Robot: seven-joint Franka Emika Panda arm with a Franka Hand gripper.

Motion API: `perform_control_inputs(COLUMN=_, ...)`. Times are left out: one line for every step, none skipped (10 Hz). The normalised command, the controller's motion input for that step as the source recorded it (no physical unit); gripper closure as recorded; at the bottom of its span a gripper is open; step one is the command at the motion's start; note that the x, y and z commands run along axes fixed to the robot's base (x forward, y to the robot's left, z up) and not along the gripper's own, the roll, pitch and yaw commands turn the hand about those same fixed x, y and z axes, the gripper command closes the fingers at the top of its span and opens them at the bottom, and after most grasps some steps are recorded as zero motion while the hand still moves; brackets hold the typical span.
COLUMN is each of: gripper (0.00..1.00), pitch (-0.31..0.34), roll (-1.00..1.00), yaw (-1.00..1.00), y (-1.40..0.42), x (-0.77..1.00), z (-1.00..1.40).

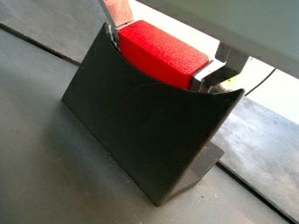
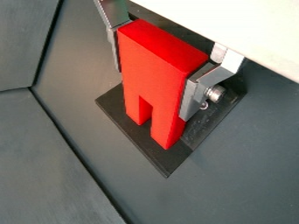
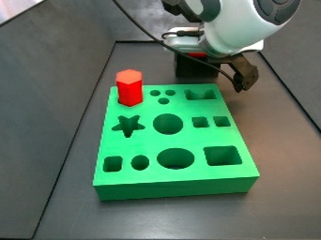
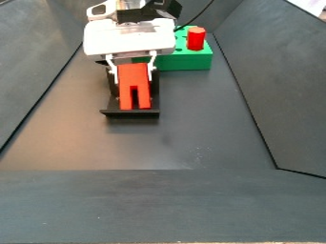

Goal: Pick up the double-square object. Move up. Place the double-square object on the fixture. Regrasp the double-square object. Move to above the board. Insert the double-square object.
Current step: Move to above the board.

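Observation:
The red double-square object stands upright with its two legs down on the fixture's base plate. My gripper is shut on it, one silver finger on each side. In a wrist view the fixture's dark upright plate hides the lower part of the object, held in the gripper. In a side view the gripper holds the object on the fixture, in front of the green board. In a side view the gripper is behind the board, at the fixture.
A red hexagonal prism stands in a hole at the board's far left corner; it also shows in a side view. The board's other shaped holes are open. Dark sloping walls enclose the floor on both sides.

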Motion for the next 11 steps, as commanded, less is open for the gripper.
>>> perform_control_inputs(gripper=1.0, pitch=0.404, roll=-0.17, yaw=-0.11, y=0.01, x=0.05, z=1.0)
perform_control_inputs(gripper=1.0, pitch=0.395, roll=-0.16, yaw=0.02, y=0.01, x=0.05, z=1.0)
perform_control_inputs(gripper=1.0, pitch=0.38, roll=-0.14, yaw=0.08, y=0.01, x=0.05, z=1.0)
perform_control_inputs(gripper=1.0, pitch=0.311, roll=-0.1, yaw=0.2, y=0.01, x=0.05, z=1.0)
perform_control_inputs(gripper=1.0, pitch=0.276, roll=-0.08, yaw=0.24, y=0.0, x=0.05, z=1.0)
perform_control_inputs(gripper=1.0, pitch=0.194, roll=-0.05, yaw=0.27, y=0.0, x=0.05, z=1.0)
perform_control_inputs(gripper=1.0, pitch=0.131, roll=-0.04, yaw=0.27, y=0.0, x=0.05, z=1.0)
perform_control_inputs(gripper=1.0, pitch=0.074, roll=-0.03, yaw=0.26, y=0.0, x=0.05, z=1.0)
perform_control_inputs(gripper=1.0, pitch=0.021, roll=-0.03, yaw=0.24, y=0.0, x=0.05, z=1.0)
perform_control_inputs(gripper=1.0, pitch=-0.029, roll=-0.02, yaw=0.19, y=0.0, x=0.05, z=1.0)
perform_control_inputs(gripper=1.0, pitch=-0.052, roll=-0.02, yaw=0.15, y=0.0, x=0.04, z=1.0)
